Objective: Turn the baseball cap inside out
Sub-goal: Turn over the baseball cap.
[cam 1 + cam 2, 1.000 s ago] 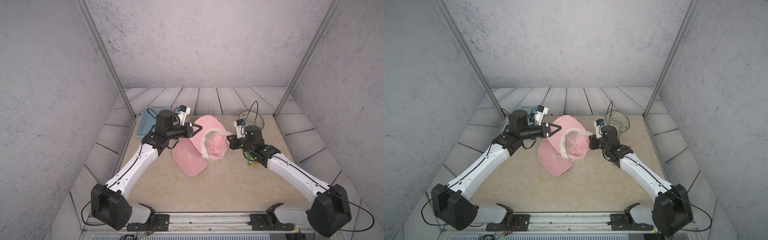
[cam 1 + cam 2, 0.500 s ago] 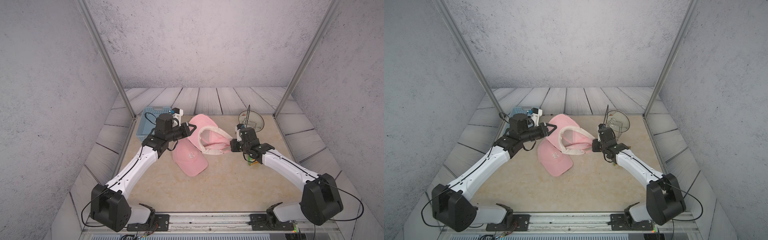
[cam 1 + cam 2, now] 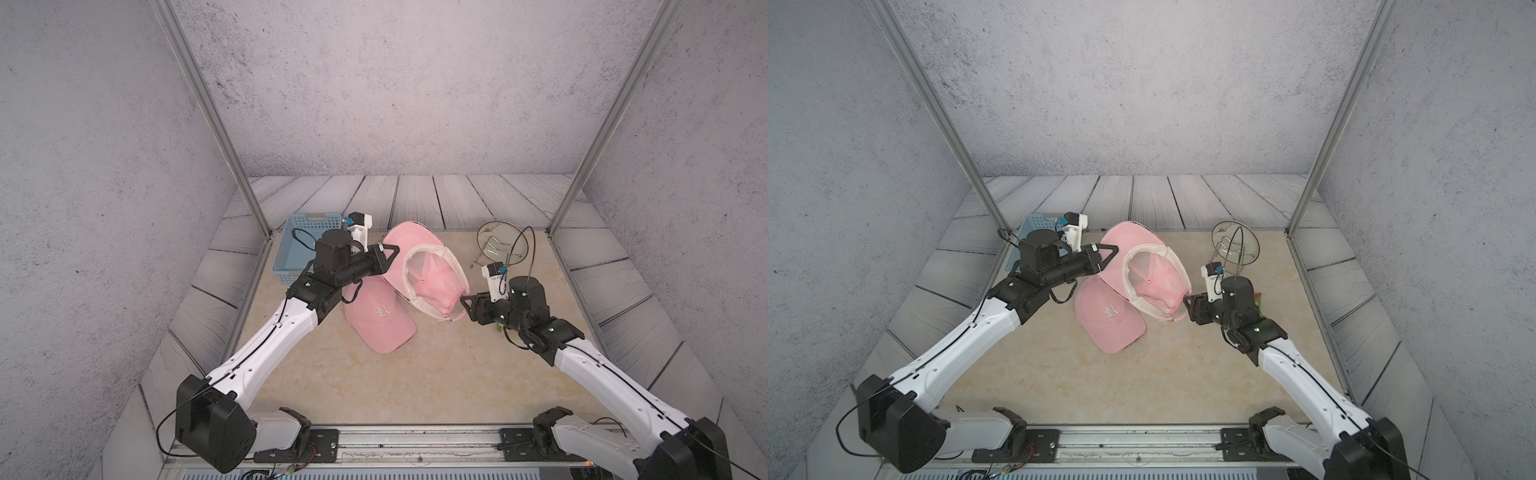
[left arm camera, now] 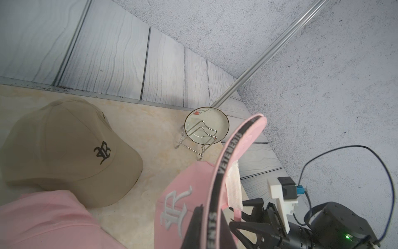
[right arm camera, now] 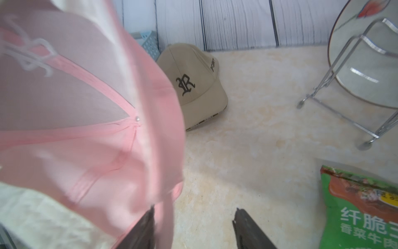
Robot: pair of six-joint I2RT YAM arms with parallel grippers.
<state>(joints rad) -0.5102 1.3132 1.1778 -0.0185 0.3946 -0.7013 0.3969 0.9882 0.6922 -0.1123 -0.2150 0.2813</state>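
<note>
Now, left gripper (image 3: 390,251): pinched on the brim's (image 3: 409,239) stiff edge; cap hangs between both arms.
Baseball cap (image 3: 432,286): light, floppy pink cotton; white sweatband (image 3: 454,266) and inside face us.
Right gripper (image 3: 464,305): jaws apart beside the rear rim; contact unclear, we think.
Hold: we'd take the sweatband, not the slack cloth.

The left arm (image 3: 268,343) and the right arm (image 3: 611,380) are white with black joints (image 3: 332,257). Each has a small white camera box (image 3: 360,227) with a blue plug (image 3: 353,217) and a thin black cable (image 4: 355,147). One shows a green light (image 4: 347,237).
</note>
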